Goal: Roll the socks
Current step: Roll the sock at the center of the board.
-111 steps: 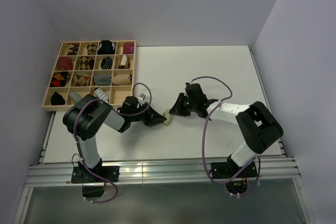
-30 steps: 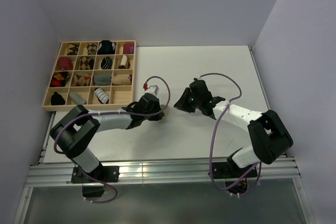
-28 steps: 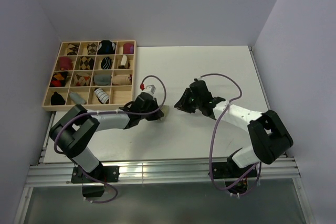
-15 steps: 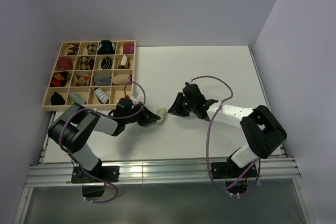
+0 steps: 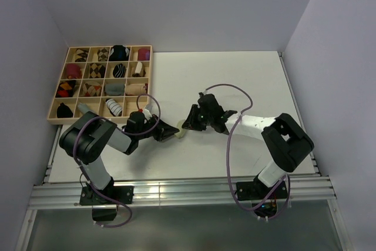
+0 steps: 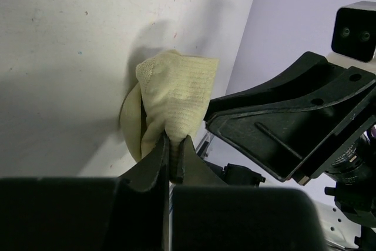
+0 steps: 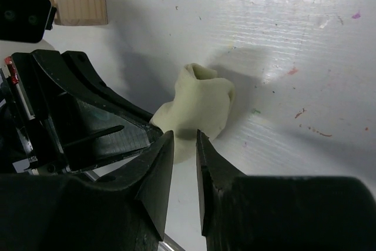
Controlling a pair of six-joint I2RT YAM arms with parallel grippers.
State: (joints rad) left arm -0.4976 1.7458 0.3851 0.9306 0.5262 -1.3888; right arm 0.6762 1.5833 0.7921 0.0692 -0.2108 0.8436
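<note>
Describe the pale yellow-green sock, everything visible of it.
The pale yellow-green sock is a small bunched lump of ribbed knit fabric, folded over itself. It is held just above the white table between the two arms. The left gripper is shut on one edge of it. The right gripper has its fingertips on either side of the opposite edge; whether they pinch it cannot be told.

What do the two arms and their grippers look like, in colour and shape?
Both arms are built of black joints and white links: the left arm and the right arm. A thin purple cable loops along each. The left gripper and right gripper are black, with wedge-shaped fingers.
</note>
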